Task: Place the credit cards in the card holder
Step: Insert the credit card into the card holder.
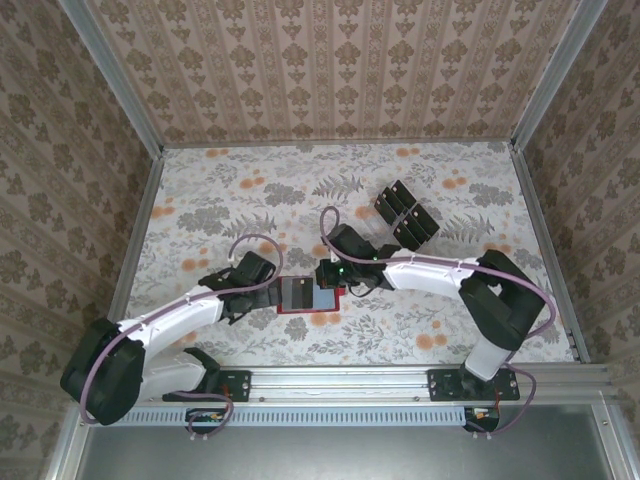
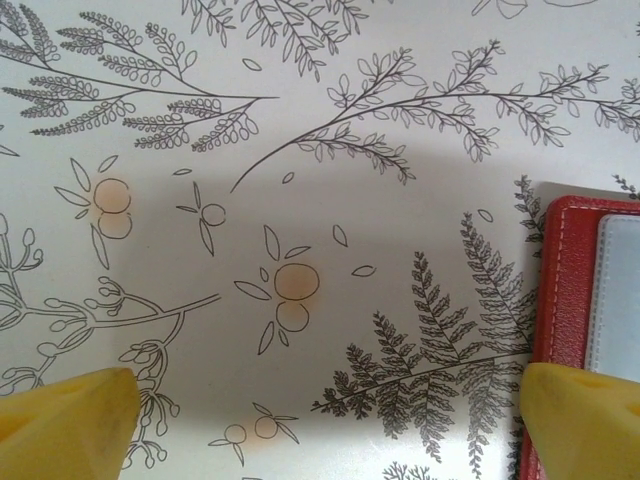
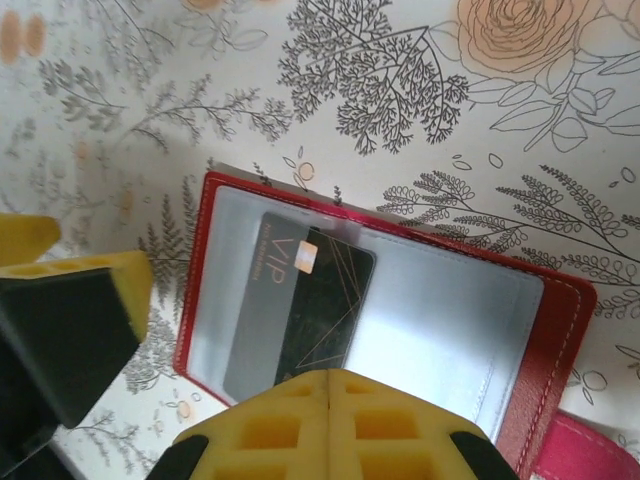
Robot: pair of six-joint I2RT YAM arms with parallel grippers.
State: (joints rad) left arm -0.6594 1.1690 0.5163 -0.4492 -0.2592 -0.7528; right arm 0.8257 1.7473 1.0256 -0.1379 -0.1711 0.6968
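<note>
Red card holder open, one black credit card in its clear pocket; right gripper closed, left gripper wide.

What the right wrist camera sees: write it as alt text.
An open red card holder lies on a floral tabletop, with a black card marked VIP tilted across its clear inner pocket. The right pincer, yellow and shut, sits at the bottom edge.

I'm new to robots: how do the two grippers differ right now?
The left gripper stands wide open; the right gripper is shut. The left hangs over bare table beside the red wallet; the right sits above the open wallet and the black card tucked in it. Both have yellow fingertips.
</note>
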